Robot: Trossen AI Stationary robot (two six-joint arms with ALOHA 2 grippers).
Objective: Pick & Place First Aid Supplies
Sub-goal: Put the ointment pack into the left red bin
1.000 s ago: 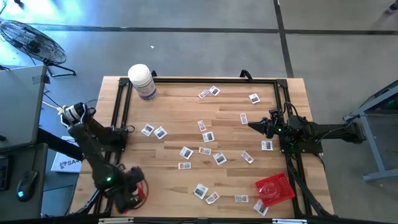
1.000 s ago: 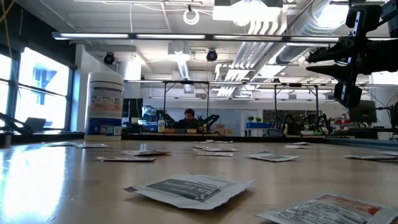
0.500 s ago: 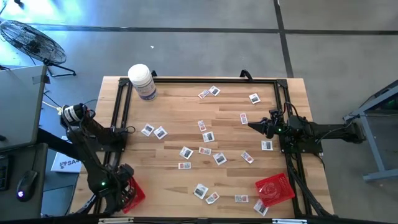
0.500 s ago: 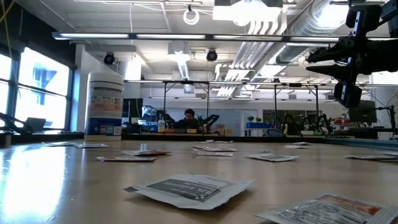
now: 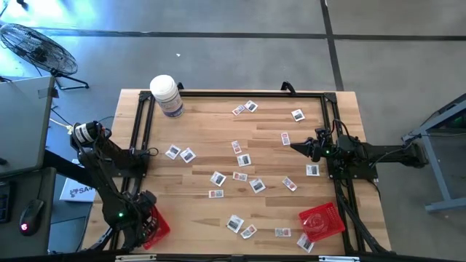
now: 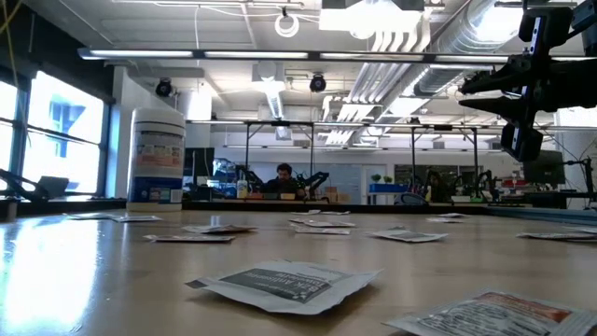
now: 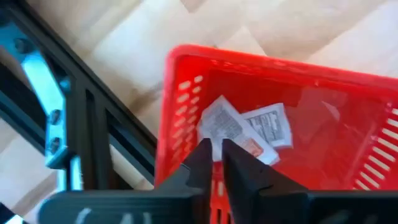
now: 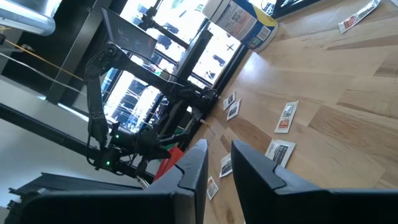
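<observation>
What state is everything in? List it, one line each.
Left gripper: over the left red tray.
Left red tray: upright, two packets inside.
Right red tray: on the table, contents unclear.
Bottle: upright, capped.
Loose packets: flat, scattered.
Right gripper: raised, waiting.

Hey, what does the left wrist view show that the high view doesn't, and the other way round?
Only the left wrist view shows inside the left red tray: two packets lie there, below the left claw, whose fingers are nearly together.

Only the high view shows the scattered packets on the table, the white bottle, the second red tray and the right claw waiting at the table's right side.

Both show the left tray and the black frame.
</observation>
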